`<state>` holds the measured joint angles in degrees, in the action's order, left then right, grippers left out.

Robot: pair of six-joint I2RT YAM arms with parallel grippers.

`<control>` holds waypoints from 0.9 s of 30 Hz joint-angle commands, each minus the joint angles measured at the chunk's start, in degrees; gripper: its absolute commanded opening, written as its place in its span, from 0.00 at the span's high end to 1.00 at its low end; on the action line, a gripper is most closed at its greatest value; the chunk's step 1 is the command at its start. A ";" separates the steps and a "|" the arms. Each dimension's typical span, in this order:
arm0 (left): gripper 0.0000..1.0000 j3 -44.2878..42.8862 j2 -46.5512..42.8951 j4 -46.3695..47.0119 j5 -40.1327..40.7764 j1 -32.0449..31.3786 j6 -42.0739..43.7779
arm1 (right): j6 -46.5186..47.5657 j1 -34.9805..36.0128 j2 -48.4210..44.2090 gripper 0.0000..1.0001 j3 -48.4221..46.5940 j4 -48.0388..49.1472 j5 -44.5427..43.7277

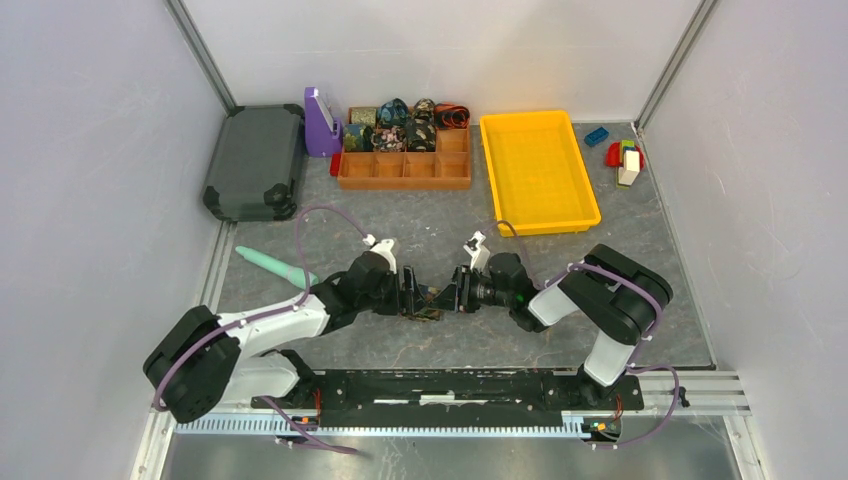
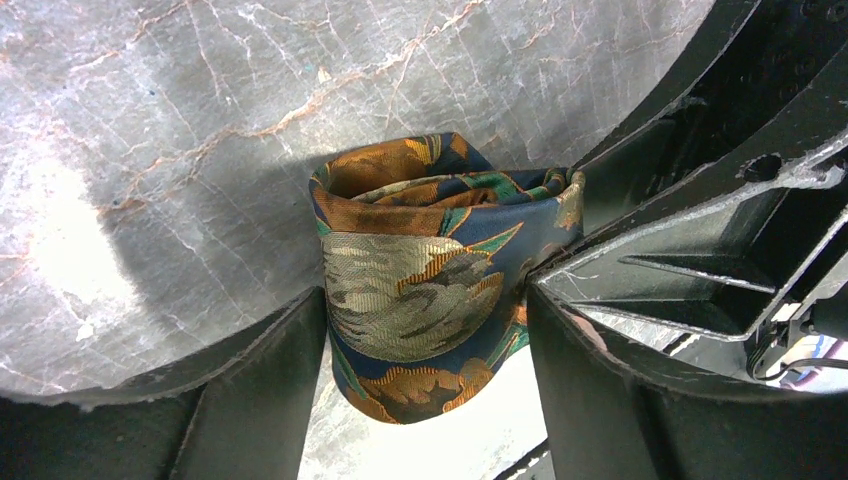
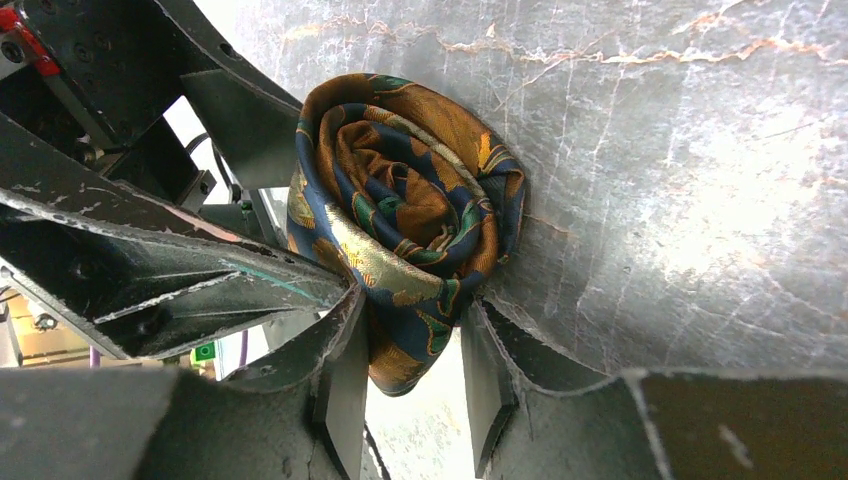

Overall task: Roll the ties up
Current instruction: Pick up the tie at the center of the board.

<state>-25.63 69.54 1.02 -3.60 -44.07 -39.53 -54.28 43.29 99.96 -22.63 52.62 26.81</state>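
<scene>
You've got the rolled tie (image 3: 405, 215) dead between both fingertip pairs: right hand (image 3: 415, 325) pinching its lower wraps, spiral end facing it, roll axis running straight on into the left hand (image 2: 425, 300), whose fingers (image 2: 260, 400) sit against both flanks (can't tell if it's squeezing), worktop (image 2: 150, 150) just beyond.

Top camera high, distant, looking down; wrist cameras close, seemingly opposed, sharing coiled tie (image 2: 420, 290).

Bright, even overhead light; white glare on the table (image 2: 70, 250); fisheye-curved wrist views.
</scene>
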 commanded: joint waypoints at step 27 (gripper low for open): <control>0.00 -15.40 -24.75 -38.65 18.05 -0.13 -0.32 | 2.81 -1.79 -8.32 1.00 -7.09 -9.35 1.32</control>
<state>-35.29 48.12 -28.10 8.93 -44.12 -39.55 -53.25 42.33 94.52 -25.93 44.42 27.22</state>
